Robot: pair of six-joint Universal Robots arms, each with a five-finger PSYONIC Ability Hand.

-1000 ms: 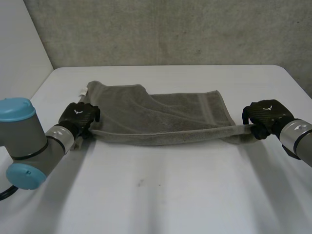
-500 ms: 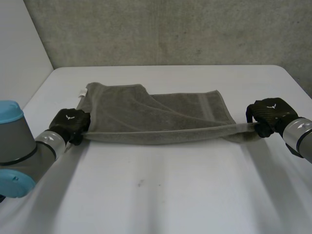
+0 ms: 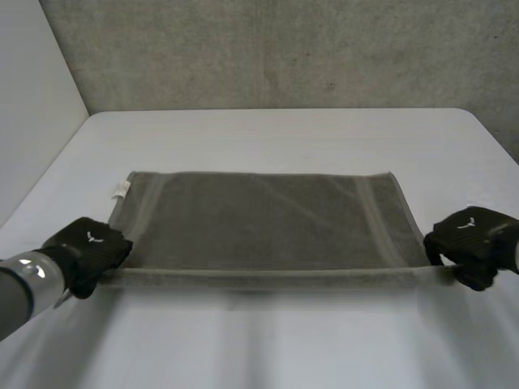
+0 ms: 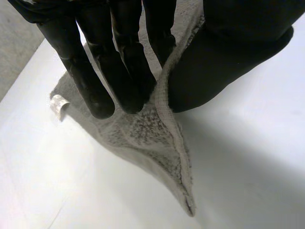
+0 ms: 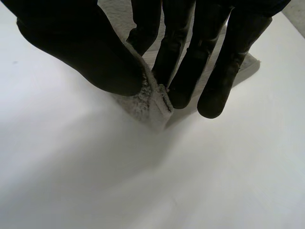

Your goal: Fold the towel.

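A grey towel point(image 3: 259, 215) is stretched flat and wide across the white table point(image 3: 268, 134), its near edge lifted taut between both hands. My left hand point(image 3: 87, 251) pinches the towel's near left corner point(image 4: 164, 143) between its fingers point(image 4: 126, 71) and thumb. At the opposite end, my right hand point(image 3: 470, 243) pinches the near right corner point(image 5: 152, 102) the same way, thumb against fingers point(image 5: 183, 67). A small white label point(image 3: 120, 190) sticks out at the towel's far left corner; the label point(image 4: 58, 105) also shows beyond my left fingertips.
A grey wall point(image 3: 276, 49) stands behind the table's far edge. Bare tabletop lies in front of the towel, between the two arms.
Both hands have drawn toward the near edge of the table and apart. The crumpled towel has spread out flat, and the left hand has closed on its corner.
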